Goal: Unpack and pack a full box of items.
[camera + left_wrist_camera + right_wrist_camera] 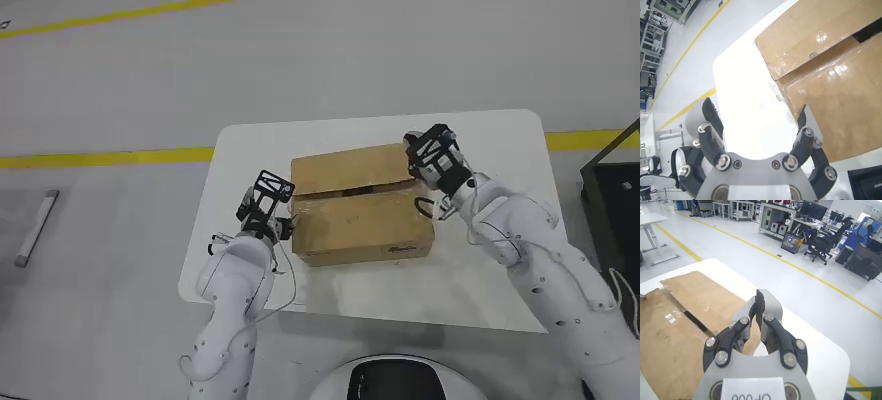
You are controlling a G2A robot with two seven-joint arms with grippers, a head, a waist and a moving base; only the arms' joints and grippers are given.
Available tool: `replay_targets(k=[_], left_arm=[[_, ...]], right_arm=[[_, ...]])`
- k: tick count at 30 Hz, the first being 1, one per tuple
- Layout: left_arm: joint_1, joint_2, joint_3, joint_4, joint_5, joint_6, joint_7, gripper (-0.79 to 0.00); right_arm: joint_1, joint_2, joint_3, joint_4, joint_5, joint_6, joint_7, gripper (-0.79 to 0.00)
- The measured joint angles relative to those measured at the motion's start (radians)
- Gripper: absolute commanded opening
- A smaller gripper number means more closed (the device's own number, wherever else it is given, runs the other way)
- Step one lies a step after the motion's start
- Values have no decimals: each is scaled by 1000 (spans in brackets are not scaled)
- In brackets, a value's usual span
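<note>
Brown cardboard box [362, 215], rectangular, sits mid-table on the white rounded-corner table [470, 290], both top flaps folded down and meeting at a long seam. A dark gap [694, 319] is open along part of that seam, so the box looks closed but not sealed. Glossy clear tape [821, 37] patches the flaps and corners. Handling guess: board is stiff at the walls, flaps bendy, taped spots slick; if it's full as the task says, too heavy to lift by a flap. Best hold is likely a flap's free edge at the gap, pinched and peeled up and outward. Left gripper [755, 108] is released, fingers spread wide, low by the box's short end, one pad just beside the wall — contact can't be told. Right gripper [758, 300] is clenched on nothing, pads pressed together, hovering over the far flap near the opposite end of the seam. Nothing else stands on the table; a dark bin-like object [612, 215] stands off its right side, and a yellow floor line [100, 158] runs behind. Main obstacle is the flaps themselves — contents hidden.
</note>
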Motion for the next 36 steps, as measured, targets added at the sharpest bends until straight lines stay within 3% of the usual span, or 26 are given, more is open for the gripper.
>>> replay_targets(k=[12,18,36], left_arm=[[-12,2,4,27,-3,17,-10,0],[-15,5,-1,26,-11,19,-7,0],[-20,7,-32,-10,-59,83,17,0]], right_arm=[[24,-39,-136,94,11,73,25,-785],[39,-53,-142,131,90,82,51,-785],[44,-74,-152,161,81,93,63,-785]])
